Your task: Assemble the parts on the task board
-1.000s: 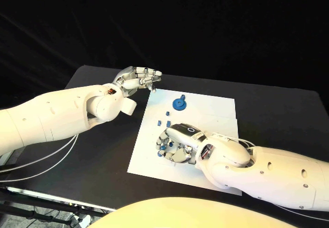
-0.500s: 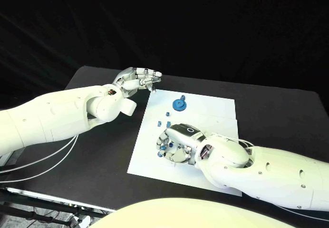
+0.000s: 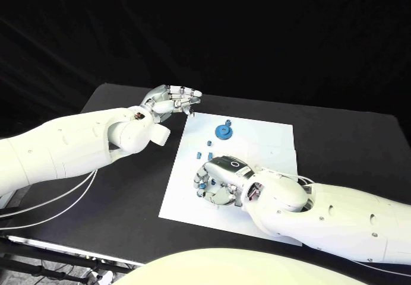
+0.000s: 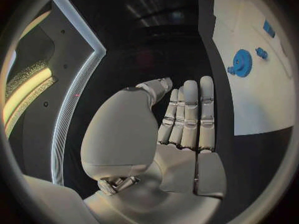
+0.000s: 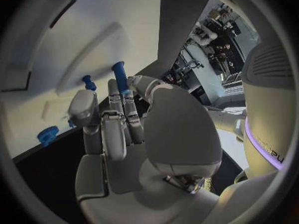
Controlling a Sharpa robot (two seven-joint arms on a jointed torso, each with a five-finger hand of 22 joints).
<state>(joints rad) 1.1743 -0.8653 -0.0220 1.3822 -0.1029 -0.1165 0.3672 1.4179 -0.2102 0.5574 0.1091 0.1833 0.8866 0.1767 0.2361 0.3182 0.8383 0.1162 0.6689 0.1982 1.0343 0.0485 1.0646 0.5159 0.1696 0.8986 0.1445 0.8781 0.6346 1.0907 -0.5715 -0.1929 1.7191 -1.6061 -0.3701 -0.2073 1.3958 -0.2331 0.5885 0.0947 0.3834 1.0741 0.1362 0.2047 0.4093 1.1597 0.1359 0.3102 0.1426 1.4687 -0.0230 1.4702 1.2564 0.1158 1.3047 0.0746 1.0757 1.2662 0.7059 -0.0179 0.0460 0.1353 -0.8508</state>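
The white task board (image 3: 261, 142) lies mid-table. A blue gear (image 3: 224, 130) sits at its far part, also seen in the left wrist view as the gear (image 4: 239, 63). Small blue pegs (image 3: 209, 155) stand nearer along the board's left side. My right hand (image 3: 221, 178) hangs palm-down over the board's near-left part. In the right wrist view its thumb and a finger pinch a blue peg (image 5: 119, 77), with another peg (image 5: 89, 82) standing beside it. My left hand (image 3: 174, 98) hovers off the board's far-left corner, fingers (image 4: 190, 114) stretched out side by side, holding nothing.
Black table (image 3: 128, 178) surrounds the board on every side. White cables (image 3: 51, 202) hang past the table's left edge. My right forearm (image 3: 342, 219) crosses the board's right edge.
My right hand has stayed over the board's near-left part. The left hand has stayed where it was.
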